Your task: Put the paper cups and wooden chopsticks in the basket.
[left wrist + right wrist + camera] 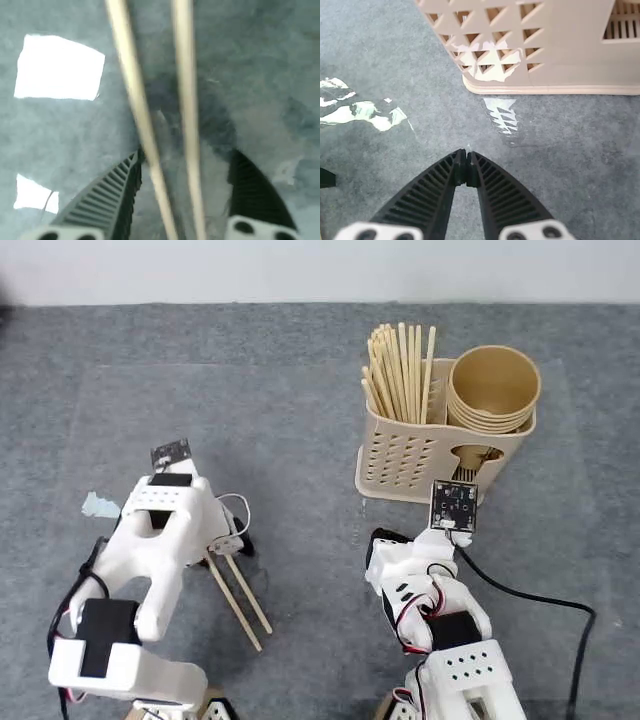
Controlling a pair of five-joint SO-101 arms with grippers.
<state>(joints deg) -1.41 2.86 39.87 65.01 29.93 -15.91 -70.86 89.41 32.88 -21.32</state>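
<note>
- Chopsticks (240,602): two, loose, flat on the counter (300,390), side by side and nearly parallel. Their long axis runs from your left hand back toward that arm's base, slanting a little to the right.
- Left hand (187,155): open, low over the counter, with one finger outside each stick and both sticks in the gap. Its closing line crosses their long axis.
- Right hand (466,159): closed on nothing, near the counter, just in front of the basket.
- Basket (440,455): well apart from the chopsticks, to their right and farther back. A bundle (400,370) of sticks stands in its left compartment and cups (492,390) are stacked in its right.
- Judgement: your left hand is the nearer. Close across the pair, lift, then carry right and away toward the bundle's compartment.
</note>
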